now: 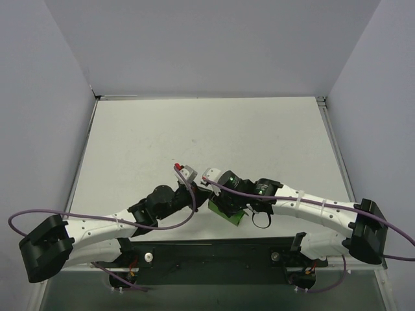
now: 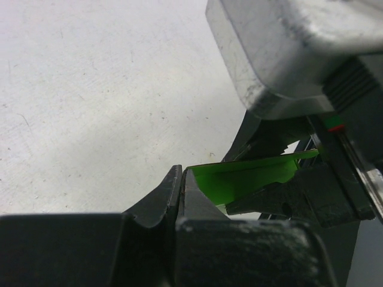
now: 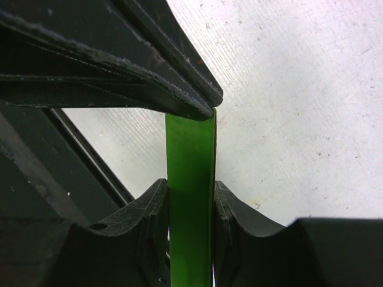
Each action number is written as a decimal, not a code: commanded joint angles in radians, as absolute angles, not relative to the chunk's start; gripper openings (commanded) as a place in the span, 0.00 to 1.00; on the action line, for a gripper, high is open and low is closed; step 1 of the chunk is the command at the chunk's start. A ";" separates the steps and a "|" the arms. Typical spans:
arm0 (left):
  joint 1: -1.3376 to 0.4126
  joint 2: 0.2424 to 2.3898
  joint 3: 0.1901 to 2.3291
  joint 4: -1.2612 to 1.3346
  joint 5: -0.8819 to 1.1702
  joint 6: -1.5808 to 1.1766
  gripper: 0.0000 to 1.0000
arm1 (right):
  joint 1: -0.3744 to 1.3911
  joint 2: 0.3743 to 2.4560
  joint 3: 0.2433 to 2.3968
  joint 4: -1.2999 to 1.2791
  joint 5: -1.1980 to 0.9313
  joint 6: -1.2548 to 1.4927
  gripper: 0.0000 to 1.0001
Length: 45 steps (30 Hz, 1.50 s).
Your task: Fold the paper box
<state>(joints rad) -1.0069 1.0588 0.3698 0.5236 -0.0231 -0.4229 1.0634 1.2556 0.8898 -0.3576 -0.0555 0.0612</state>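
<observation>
My right tool [image 3: 191, 206] is clenched on the paper box [image 3: 190, 149]. Its whole narrow side stands upright between its black ribbed pads, so the card cannot slide while a flap is worked. The box sits near the front edge of the counter [image 3: 299, 119], between both arms. My left tool [image 2: 182, 179] is fully shut, with its tips at the card's edge. I judge that it pushes a crease there, but I cannot tell if it pinches card. The card is bright green and smooth; the counter is white and scratched.

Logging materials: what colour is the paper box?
The paper box is bright green, clearest in right wrist view.
</observation>
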 commanded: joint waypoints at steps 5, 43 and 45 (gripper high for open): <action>-1.023 1.140 0.262 0.727 -0.086 -0.495 0.00 | 1.066 1.275 0.835 -0.180 0.086 0.113 0.01; -1.025 1.384 0.138 1.037 -0.103 -0.587 0.00 | 1.068 1.325 0.762 -0.104 0.095 0.135 0.00; -1.028 1.384 0.140 1.035 -0.103 -0.591 0.00 | 1.068 1.328 0.761 -0.103 0.095 0.135 0.00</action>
<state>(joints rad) -1.0138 1.3602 0.1722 1.0912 -0.1200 -0.5701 1.0752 1.3277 0.7616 -0.1532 0.0040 0.1280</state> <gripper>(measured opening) 0.022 0.286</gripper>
